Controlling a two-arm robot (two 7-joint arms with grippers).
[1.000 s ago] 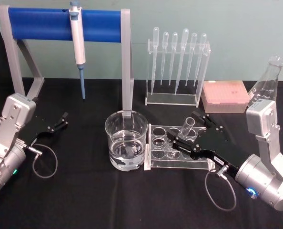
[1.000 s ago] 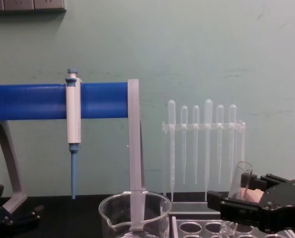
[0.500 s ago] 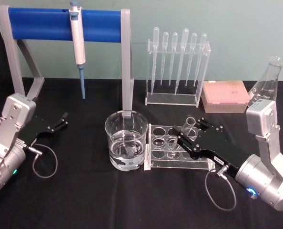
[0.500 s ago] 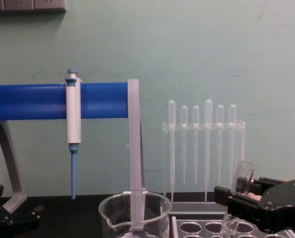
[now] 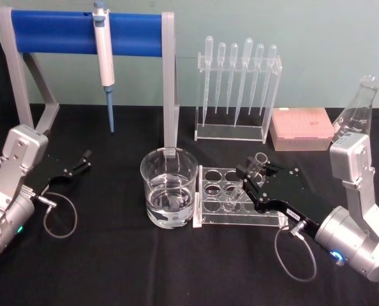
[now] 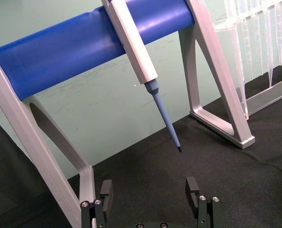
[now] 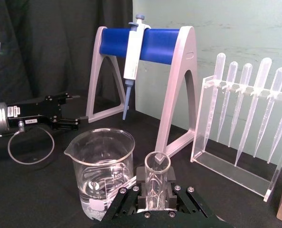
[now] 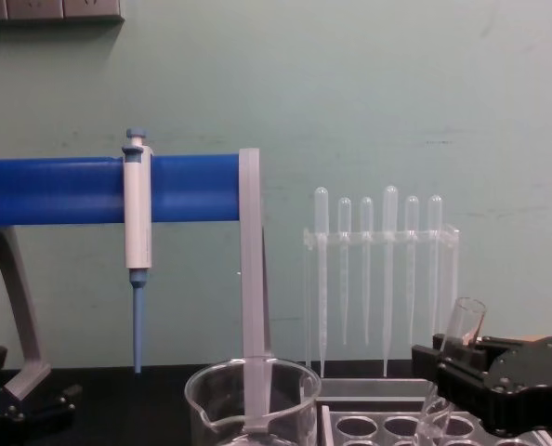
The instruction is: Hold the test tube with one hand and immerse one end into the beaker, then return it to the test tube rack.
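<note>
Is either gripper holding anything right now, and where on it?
The right gripper holds the test tube just below its open rim, lower end in the rack. The left gripper is open, holding nothing.

soft, even light falls from overhead. the pale green wall [image 8: 369,84] is bright and flat, while the black bench [image 5: 113,255] soaks light up and looks dim. small white glints sit on the beaker [image 5: 169,188] and the dropper rack [image 5: 237,131].
</note>
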